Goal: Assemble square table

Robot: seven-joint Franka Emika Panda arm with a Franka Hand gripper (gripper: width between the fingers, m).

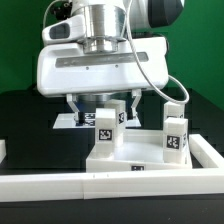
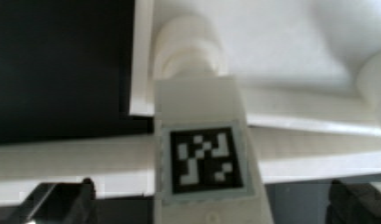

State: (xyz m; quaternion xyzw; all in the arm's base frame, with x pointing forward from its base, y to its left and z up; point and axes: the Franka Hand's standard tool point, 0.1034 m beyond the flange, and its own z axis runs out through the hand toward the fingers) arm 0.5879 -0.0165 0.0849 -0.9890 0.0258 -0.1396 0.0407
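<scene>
The square top [image 1: 120,155] is lying below the jaws, pushed against the white rail [image 1: 110,185]. Four legs [image 1: 106,124] [image 1: 176,128] are standing on it. The gripper [image 1: 102,108] is hanging released, one leg [image 2: 201,150] sitting between its fingers [image 2: 62,200], untouched.

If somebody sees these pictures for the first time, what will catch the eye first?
The big white gripper fills the upper half of the exterior view, open, hanging just above an upright tagged leg. A second upright leg stands close by it and two more to the exterior view's right, all on the white square top.
</scene>
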